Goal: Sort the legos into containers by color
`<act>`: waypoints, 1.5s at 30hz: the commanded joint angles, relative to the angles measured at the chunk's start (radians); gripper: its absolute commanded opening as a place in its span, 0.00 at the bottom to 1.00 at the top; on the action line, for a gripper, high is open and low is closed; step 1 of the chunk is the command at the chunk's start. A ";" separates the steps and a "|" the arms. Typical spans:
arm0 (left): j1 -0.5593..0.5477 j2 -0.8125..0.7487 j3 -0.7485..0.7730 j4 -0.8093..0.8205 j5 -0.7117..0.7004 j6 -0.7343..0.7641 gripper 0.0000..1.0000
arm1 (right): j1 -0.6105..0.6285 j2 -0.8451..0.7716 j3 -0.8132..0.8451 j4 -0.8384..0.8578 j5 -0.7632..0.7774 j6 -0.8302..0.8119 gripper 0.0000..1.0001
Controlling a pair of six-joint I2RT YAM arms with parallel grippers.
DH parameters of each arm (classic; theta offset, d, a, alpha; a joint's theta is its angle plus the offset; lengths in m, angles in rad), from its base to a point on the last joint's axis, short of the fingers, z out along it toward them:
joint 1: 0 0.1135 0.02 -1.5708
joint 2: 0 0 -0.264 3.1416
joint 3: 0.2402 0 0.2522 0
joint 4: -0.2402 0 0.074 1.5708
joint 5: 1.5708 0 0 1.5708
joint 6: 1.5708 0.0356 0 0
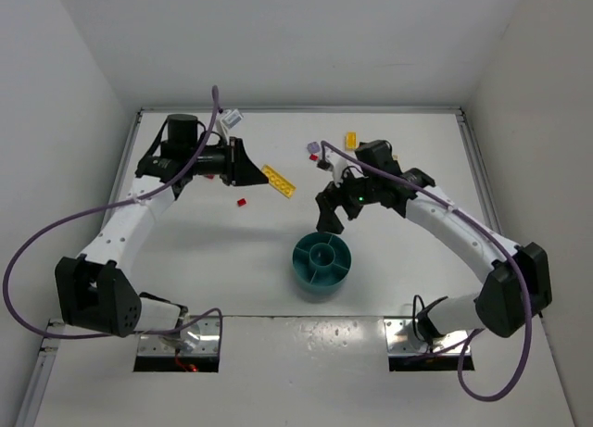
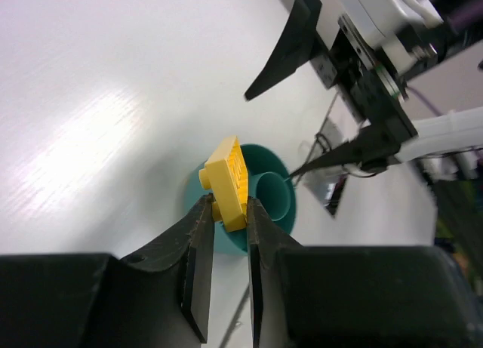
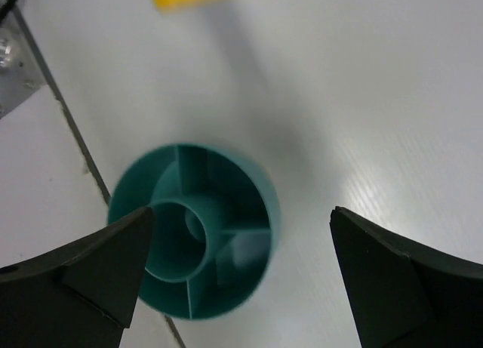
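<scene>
Step in hand: I judge this to be the carry of one yellow piece to the dish. The pick is done, the drop is not.
Left fingers: my left gripper (image 2: 226, 212) pinches a long yellow plate (image 2: 229, 183) by one end, with the fingers pressed onto its two faces. Most of the plate sticks out past the tips.
Where the plate is: in the top view it sits at about 10 o'clock from the teal dish (image 1: 321, 260), well apart from it. I cannot tell how high it is off the table.
Right fingers: my right gripper (image 1: 329, 216) hangs at 12 o'clock of the dish, just beside its rim. Its fingers are spread wide and hold nothing.
Dish: a centre well ringed by wedges. The right wrist view is blurred, but I see no brick in any section.
Loose bricks: a red brick (image 1: 243, 202) lies at 10 o'clock from the dish. A lilac brick (image 1: 313, 148) and a yellow brick (image 1: 352, 140) lie out at 12 o'clock.
Next move: swing my left arm toward 4 o'clock until the plate is over one wedge. The plate looks long for a wedge, so I would lower it end-first. My right gripper crowds the rim and should give way.
Surface: the table (image 1: 417, 158) is white and smooth with a sheen, so small bricks may skid.
Room: white walls close in on three sides, and purple cables (image 1: 28, 251) loop off both arms.
</scene>
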 commanded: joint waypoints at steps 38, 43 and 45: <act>-0.663 0.038 0.201 -0.350 -0.531 0.636 0.00 | -0.583 0.175 0.031 0.044 -0.033 0.324 1.00; -0.663 0.057 0.192 -0.360 -0.531 0.636 0.00 | -0.583 0.184 0.031 0.053 -0.043 0.324 1.00; -0.673 0.067 0.192 -0.360 -0.531 0.636 0.00 | -0.583 0.206 0.042 0.053 -0.053 0.324 1.00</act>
